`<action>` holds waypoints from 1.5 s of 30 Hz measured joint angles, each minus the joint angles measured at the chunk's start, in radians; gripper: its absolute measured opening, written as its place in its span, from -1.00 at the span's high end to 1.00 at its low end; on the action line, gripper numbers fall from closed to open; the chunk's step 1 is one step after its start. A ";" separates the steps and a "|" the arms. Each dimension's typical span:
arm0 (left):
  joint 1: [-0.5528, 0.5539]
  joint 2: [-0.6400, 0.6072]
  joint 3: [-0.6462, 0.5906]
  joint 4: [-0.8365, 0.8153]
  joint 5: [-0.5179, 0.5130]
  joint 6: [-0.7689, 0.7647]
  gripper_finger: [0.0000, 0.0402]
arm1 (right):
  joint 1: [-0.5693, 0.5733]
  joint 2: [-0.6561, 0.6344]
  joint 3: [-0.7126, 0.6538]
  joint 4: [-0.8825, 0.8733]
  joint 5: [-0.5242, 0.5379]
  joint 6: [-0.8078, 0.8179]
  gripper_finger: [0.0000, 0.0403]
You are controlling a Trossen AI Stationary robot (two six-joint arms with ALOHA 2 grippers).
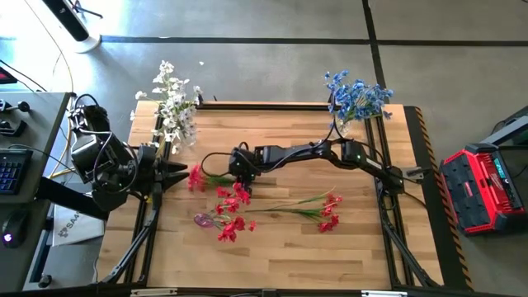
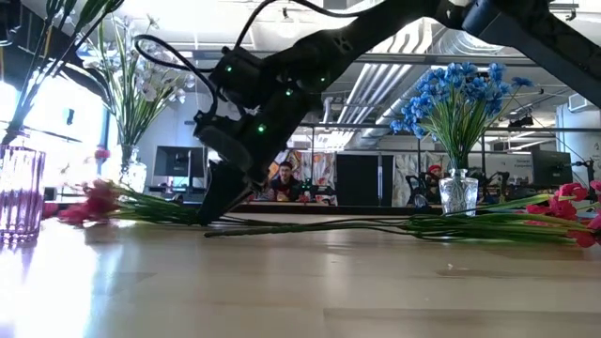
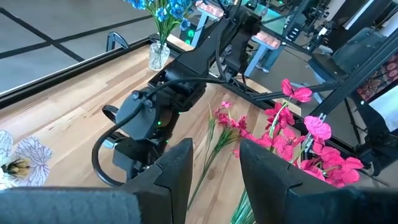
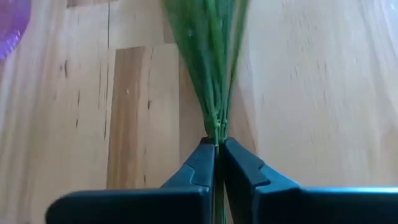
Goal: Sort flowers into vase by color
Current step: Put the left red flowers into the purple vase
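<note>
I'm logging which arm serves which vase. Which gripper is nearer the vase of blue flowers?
The right gripper, though neither is close. It is mid-table, shut on green stems, diagonally from the blue-flower vase at the far right corner. The left gripper waits farther off, near the left edge.

No readable text, labels, brands or numbers in any view, white sheet (image 1: 70,229) at lower left of the high view bears dark lettering too small to read, red case (image 1: 483,188) at right edge shows no legible marking
</note>
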 joint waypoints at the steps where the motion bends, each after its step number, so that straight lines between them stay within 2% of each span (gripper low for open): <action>1: 0.000 0.000 0.000 0.000 -0.003 0.000 0.41 | 0.001 -0.001 0.000 -0.006 0.000 0.041 0.93; 4: 0.000 0.000 0.000 0.000 -0.006 0.000 0.41 | -0.007 -0.017 0.000 -0.052 -0.020 0.145 0.97; 7: 0.000 -0.001 0.000 0.000 -0.006 0.000 0.41 | -0.012 -0.063 -0.004 -0.099 -0.005 0.182 0.98; 11: 0.000 -0.003 0.000 0.000 -0.007 0.008 0.41 | -0.030 -0.171 -0.002 -0.181 0.017 0.160 0.99; 14: 0.000 -0.003 0.000 0.000 -0.014 0.008 0.41 | -0.047 -0.255 -0.001 -0.327 0.028 0.106 1.00; 19: 0.000 -0.003 0.000 0.001 -0.064 -0.005 0.41 | -0.060 -0.411 -0.002 -0.540 0.110 0.069 1.00; 21: 0.007 -0.003 0.000 0.002 -0.121 -0.007 0.41 | -0.063 -0.469 -0.002 -0.578 0.156 0.089 1.00; 24: 0.033 -0.003 0.000 0.009 -0.205 -0.001 0.41 | -0.066 -0.557 -0.002 -0.576 0.216 0.138 1.00; 29: 0.113 0.000 0.000 0.051 -0.211 0.017 0.39 | -0.064 -0.692 -0.002 -0.550 0.304 0.231 1.00; 31: 0.144 0.006 0.000 0.107 -0.204 0.066 0.35 | -0.055 -0.738 -0.002 -0.535 0.332 0.249 1.00; 38: 0.246 0.045 0.000 0.413 -0.098 0.405 0.16 | -0.022 -0.848 -0.002 -0.432 0.373 0.264 1.00; 45: 0.375 0.057 0.000 0.643 0.096 0.595 0.05 | 0.017 -0.872 -0.002 -0.301 0.363 0.238 1.00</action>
